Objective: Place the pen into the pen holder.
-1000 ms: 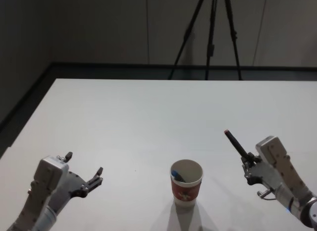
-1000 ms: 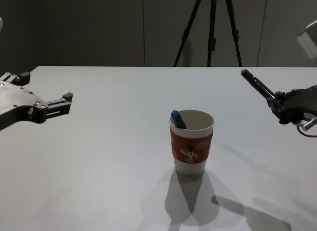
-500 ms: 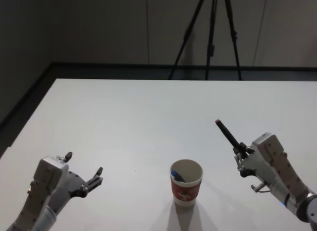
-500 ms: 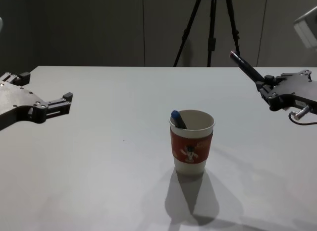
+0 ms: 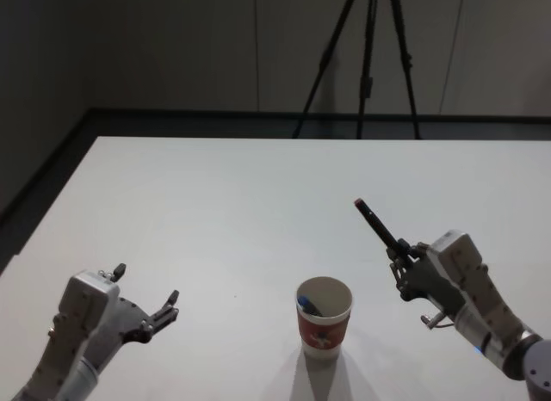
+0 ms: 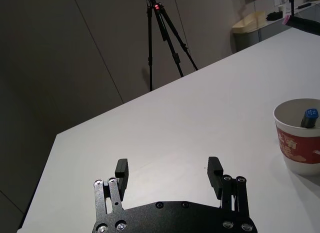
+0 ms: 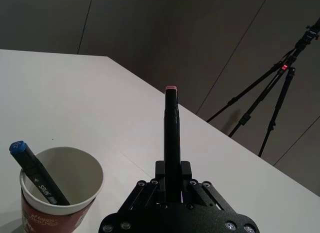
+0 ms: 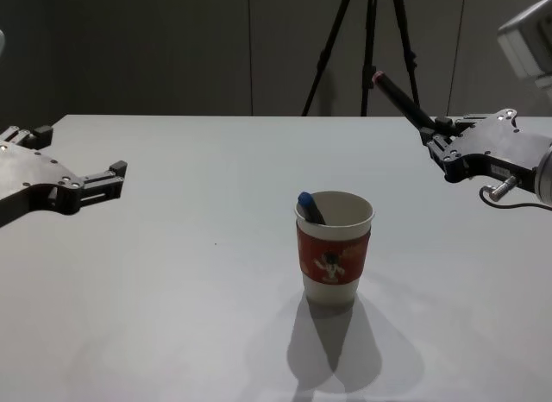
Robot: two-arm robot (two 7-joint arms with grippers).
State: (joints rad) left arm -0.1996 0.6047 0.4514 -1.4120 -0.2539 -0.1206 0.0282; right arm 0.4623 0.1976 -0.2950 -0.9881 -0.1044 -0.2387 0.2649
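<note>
Pincer of my right arm (image 5: 401,262), raised above the worktop (image 5: 258,203) to the right of the pen holder (image 5: 325,317), clamps the black pen (image 5: 379,228) by its lower end, pink-tipped cap slanting up and away. My left pincer (image 5: 146,317) hangs idle and open at the near left. A blue-capped marker (image 7: 36,175) already leans inside the cup. Judged light, rigid and smooth, the pen could swivel in an end grip; the paper cup would tip easily if nudged.

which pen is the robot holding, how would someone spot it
Start at the white table, then the red-sleeved cup near its front. Right of it, the right gripper grips a black pen. Its tip is pink; the cup's pen has a blue cap.
</note>
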